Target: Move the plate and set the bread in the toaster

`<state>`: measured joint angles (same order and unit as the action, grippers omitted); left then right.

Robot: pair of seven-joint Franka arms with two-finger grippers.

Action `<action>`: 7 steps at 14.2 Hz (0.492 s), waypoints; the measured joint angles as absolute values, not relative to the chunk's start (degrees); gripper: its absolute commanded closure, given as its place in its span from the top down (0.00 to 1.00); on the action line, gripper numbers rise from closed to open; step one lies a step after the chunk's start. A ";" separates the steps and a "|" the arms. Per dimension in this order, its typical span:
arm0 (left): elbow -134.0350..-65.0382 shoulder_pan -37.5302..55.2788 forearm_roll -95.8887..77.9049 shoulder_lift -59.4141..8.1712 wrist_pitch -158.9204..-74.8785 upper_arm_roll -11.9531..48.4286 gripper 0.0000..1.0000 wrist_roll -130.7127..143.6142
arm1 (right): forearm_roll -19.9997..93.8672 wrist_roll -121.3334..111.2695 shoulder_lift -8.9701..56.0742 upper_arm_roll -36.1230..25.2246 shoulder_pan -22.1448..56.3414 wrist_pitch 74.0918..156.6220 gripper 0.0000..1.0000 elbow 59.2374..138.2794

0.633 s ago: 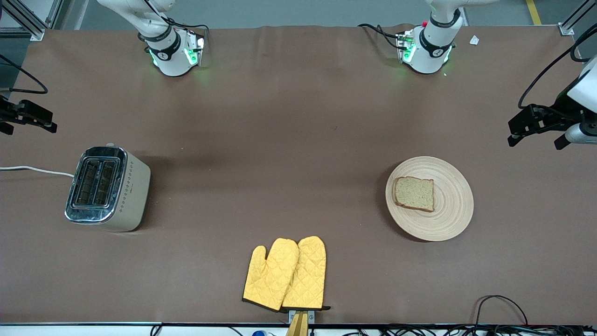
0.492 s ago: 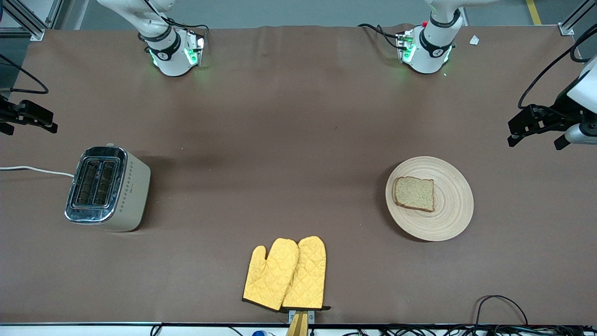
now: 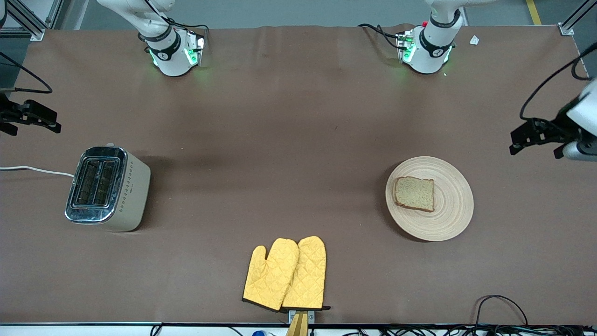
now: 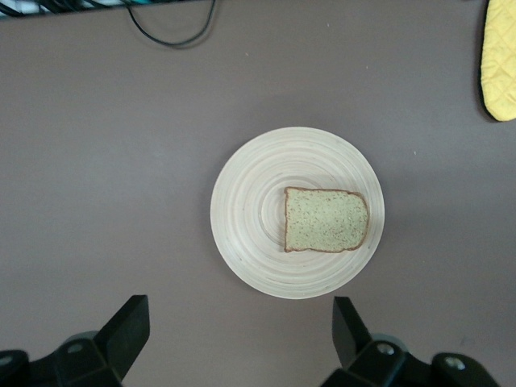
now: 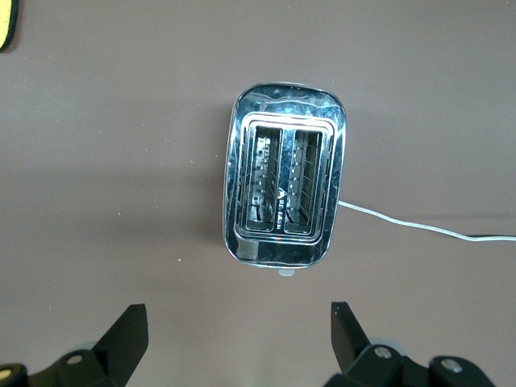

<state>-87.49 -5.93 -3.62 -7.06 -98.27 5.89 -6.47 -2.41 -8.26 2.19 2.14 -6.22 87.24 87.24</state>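
The round tan wooden plate (image 3: 451, 205) lies toward the left arm's end of the table, with the slice of bread (image 3: 414, 193) flat on it. The beige and chrome toaster (image 3: 108, 188) stands toward the right arm's end, both slots empty. My left gripper (image 3: 534, 151) hangs open above the table beside the plate. In the left wrist view the plate (image 4: 250, 211) and bread (image 4: 326, 219) lie ahead of the open left gripper (image 4: 240, 332). My right gripper (image 3: 34, 129) hangs open beside the toaster. The right wrist view shows the toaster (image 5: 284, 173) ahead of the open right gripper (image 5: 239, 332).
A pair of yellow oven mitts (image 3: 285, 274) lies near the table's front edge, midway between toaster and plate. The toaster's white cord (image 3: 32, 170) runs off the right arm's end. Black cables (image 3: 501, 308) loop at the front edge near the plate.
Both grippers have drifted slightly, the left wrist a little lower. Plate, bread and toaster have not moved.
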 measured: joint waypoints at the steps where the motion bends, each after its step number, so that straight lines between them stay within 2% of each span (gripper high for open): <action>1: -87.74 -8.91 -7.52 -9.24 -98.26 5.82 1.00 -8.52 | -2.41 -8.26 2.19 2.17 -6.18 87.24 1.00 87.23; 4: -88.28 -17.12 -18.70 -19.43 -98.54 5.57 1.00 -17.51 | -2.41 -8.26 2.19 2.19 -6.16 87.21 1.00 87.18; 7: -87.41 -22.38 -29.75 -33.24 -99.76 5.57 1.00 -29.70 | -2.41 -8.26 2.19 2.18 -6.16 87.22 1.00 87.13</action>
<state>-87.41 -22.38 -29.75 -33.24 -99.76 5.57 -29.70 -2.41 -8.26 2.19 2.18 -6.16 87.22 87.13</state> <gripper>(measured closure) 0.000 0.000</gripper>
